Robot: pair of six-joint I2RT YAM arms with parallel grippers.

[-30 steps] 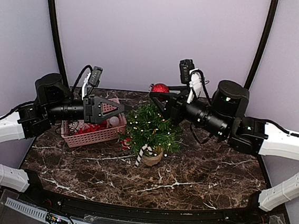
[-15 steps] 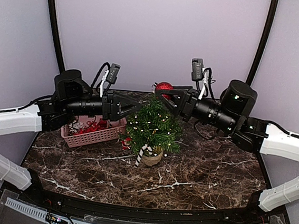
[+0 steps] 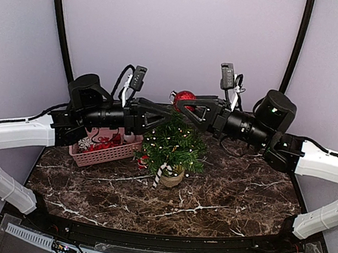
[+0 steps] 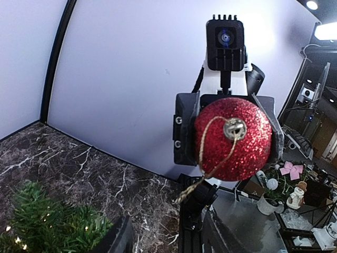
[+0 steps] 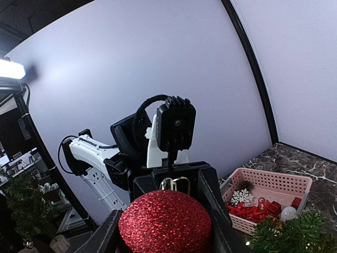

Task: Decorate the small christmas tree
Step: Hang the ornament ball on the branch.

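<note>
Arms have risen and converged above the small christmas tree [image 3: 172, 146], mid-table. Right gripper [image 3: 180, 106] clamps the red glitter bauble [image 3: 185, 97]; left gripper [image 3: 159, 113] has arrived alongside, jaw state indeterminate. Handover or string-hooking appears imminent.

Even soft light — faint shadows; wrist views bent at edges, lamp [image 5: 9, 69] glaring, background perhaps slightly soft.

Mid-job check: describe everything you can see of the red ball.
The red ball is a round bauble coated in red glitter, with a silver cap and a tan twine loop dangling from it. The right pincer clamps it on both sides, in the air by the top of the small christmas tree, cap facing the left pincer. Whether the twine touches that pincer I cannot tell.
</note>
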